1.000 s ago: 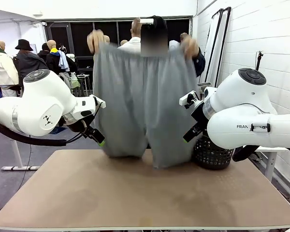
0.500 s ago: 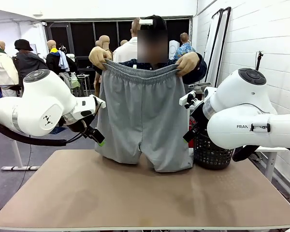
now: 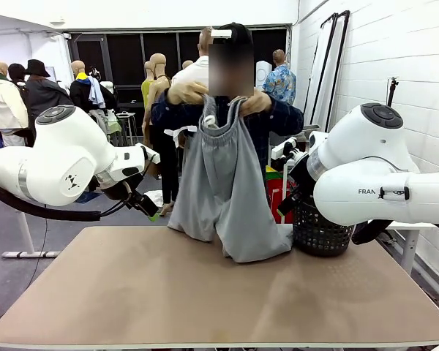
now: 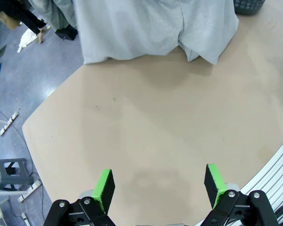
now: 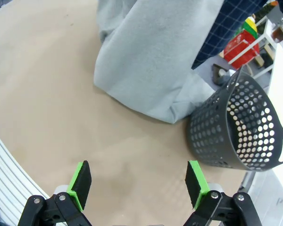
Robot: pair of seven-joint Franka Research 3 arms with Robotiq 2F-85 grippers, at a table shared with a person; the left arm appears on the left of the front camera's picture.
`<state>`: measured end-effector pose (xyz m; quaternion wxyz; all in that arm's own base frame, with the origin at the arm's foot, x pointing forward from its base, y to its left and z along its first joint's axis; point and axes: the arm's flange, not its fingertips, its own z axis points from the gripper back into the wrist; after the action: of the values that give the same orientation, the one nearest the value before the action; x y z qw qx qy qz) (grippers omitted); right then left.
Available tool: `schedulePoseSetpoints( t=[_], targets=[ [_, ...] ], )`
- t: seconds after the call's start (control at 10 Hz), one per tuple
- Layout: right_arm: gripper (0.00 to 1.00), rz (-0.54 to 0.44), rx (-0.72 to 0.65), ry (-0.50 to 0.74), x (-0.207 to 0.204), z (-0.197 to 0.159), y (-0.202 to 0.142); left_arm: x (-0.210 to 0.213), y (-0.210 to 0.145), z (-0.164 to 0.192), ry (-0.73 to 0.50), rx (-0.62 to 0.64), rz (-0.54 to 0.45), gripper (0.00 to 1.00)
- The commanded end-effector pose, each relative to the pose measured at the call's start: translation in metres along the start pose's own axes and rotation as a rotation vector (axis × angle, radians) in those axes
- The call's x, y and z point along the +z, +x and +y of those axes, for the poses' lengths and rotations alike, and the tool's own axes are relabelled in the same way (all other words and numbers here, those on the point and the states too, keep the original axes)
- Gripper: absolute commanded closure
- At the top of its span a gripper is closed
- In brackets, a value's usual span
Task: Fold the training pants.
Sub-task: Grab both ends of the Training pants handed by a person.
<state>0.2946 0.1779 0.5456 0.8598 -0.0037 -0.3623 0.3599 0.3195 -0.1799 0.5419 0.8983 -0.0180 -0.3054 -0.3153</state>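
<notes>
The light grey training pants (image 3: 223, 190) hang from a person's two hands (image 3: 219, 99), which hold the gathered waistband together at chest height. The leg ends rest on the far edge of the table. In the left wrist view the training pants (image 4: 146, 28) lie well beyond my left gripper (image 4: 158, 186), which is open with nothing between its green pads. My right gripper (image 5: 137, 181) is open too, with the training pants (image 5: 151, 61) ahead of it. In the front view my left gripper (image 3: 148, 208) and right gripper (image 3: 287, 201) hover on either side of the cloth, apart from it.
A black mesh basket (image 3: 318, 230) stands at the table's far right, touching the pants' right leg end; it appears as the basket (image 5: 236, 132) in the right wrist view. The brown table (image 3: 205, 300) spreads bare toward the near edge. Mannequins stand farther back.
The person has brought both hands together, doubling the waistband, so the pants now hang narrower with the leg ends on the table. Neither arm has moved.
</notes>
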Motion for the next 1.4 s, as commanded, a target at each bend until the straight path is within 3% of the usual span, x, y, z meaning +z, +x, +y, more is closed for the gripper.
schedulePoseSetpoints(
  t=[0.0,1.3],
  targets=[
    [0.00,0.001,0.003,-0.002,-0.0003,0.0000,0.0000,-0.0003,-0.0007,-0.0003,-0.003,-0.011,0.003,0.00],
    [0.00,0.001,0.003,-0.002,-0.0003,0.0000,0.0000,-0.0003,-0.0007,-0.0003,-0.003,-0.011,0.003,0.00]
  ],
)
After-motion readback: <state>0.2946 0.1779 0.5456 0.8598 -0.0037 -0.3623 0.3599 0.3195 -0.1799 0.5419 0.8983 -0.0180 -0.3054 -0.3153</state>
